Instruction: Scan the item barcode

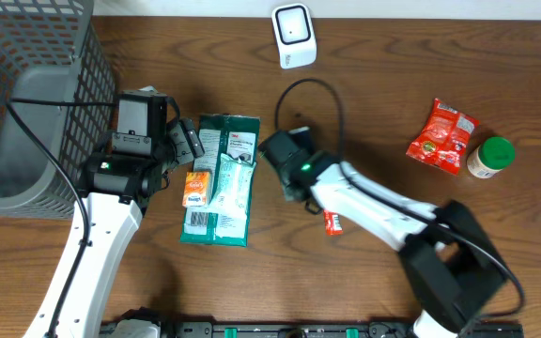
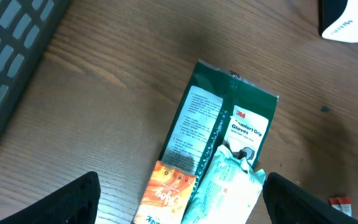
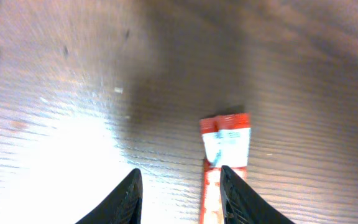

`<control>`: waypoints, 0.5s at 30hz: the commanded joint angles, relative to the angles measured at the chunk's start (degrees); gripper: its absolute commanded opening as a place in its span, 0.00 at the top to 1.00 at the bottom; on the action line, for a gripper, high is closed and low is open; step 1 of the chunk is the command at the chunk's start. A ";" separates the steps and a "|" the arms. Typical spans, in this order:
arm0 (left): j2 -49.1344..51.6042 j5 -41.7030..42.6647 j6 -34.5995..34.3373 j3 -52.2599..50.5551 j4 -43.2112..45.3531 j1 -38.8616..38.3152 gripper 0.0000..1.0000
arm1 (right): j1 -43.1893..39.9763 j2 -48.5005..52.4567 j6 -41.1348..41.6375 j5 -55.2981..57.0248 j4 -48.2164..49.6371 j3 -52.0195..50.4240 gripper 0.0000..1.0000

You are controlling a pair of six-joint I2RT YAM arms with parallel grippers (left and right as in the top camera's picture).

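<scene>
While my right claw point(image 3: 182, 198) hangs low over the wood table point(image 3: 73, 93) with its two fingers parted and nothing between them gripped, the small red sachet point(image 3: 225, 140) lies flat on the wood below, its lower part running just beside one finger; whether that finger touches it I cannot tell. I take this sachet for the item to scan, and I judge that I am at the grasping step, because the sachet is not held and the white scanner point(image 1: 293, 36) stands well apart from it at the far edge of the table. My left claw point(image 2: 179, 205) is also wide open and holds nothing; it hovers above the green glove pack point(image 2: 229, 118), on which an orange packet point(image 2: 166, 193) and a pale green pouch point(image 2: 225, 186) lie. For the next move I think I must centre the fingers on the sachet, close on its thin edge without pressing it into the table, lift it, and turn the printed side to the scanner. No barcode shows on the sachet from here.
</scene>
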 commanded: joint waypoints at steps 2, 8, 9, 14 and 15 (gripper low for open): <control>0.22 -0.55 0.50 0.24 0.00 0.24 0.16 | -6.58 -5.14 0.66 -10.62 -5.05 1.53 0.75; 0.22 -0.55 0.50 0.24 0.00 0.24 0.15 | -13.03 -5.09 0.66 -15.17 -11.56 0.15 0.99; 0.22 -0.55 0.50 0.24 0.00 0.24 0.16 | -13.62 -5.09 0.66 -15.15 -12.35 -0.11 0.99; 0.22 -0.55 0.50 0.24 0.00 0.24 0.16 | -14.67 -5.09 0.66 -15.37 -16.63 -0.57 0.99; 0.22 -0.55 0.50 0.24 0.00 0.24 0.16 | -14.62 -5.09 0.68 -15.41 -17.35 -0.57 0.99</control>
